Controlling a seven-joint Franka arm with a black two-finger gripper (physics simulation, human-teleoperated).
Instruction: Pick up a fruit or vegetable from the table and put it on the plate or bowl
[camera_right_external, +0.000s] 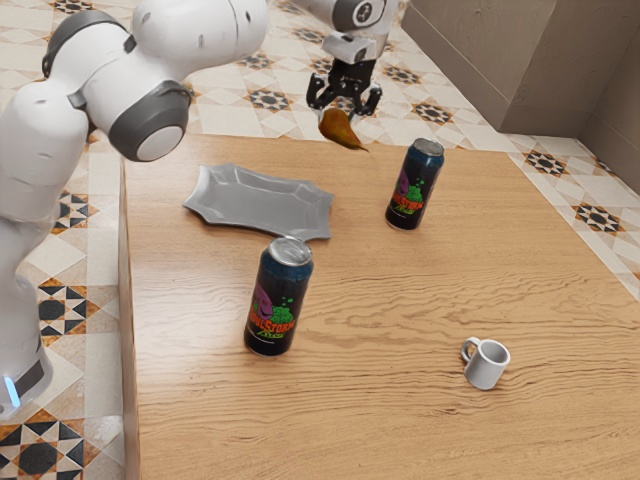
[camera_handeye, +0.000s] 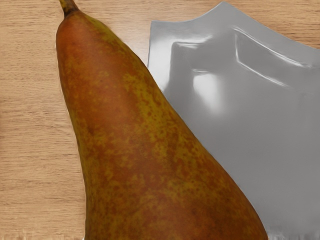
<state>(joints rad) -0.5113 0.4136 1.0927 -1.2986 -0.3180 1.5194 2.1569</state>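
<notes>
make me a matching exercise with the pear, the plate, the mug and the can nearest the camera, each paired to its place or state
Things
1. pear
2. plate
3. mug
4. nearer can

Places or states
A. upright on the table, just in front of the plate
B. flat on the table, nothing on it
C. held in the fingers, off the table
D. alone toward the exterior view's lower right, handle turned to that view's left

Pairs: 1-C, 2-B, 3-D, 4-A

Speckled russet-skinned pear (camera_handeye: 150, 160), glossy grey metal-look plate (camera_handeye: 250, 115), grained wooden table (camera_right_external: 400, 330), shiny printed cans (camera_right_external: 278, 297), smooth white mug (camera_right_external: 487, 362).
</notes>
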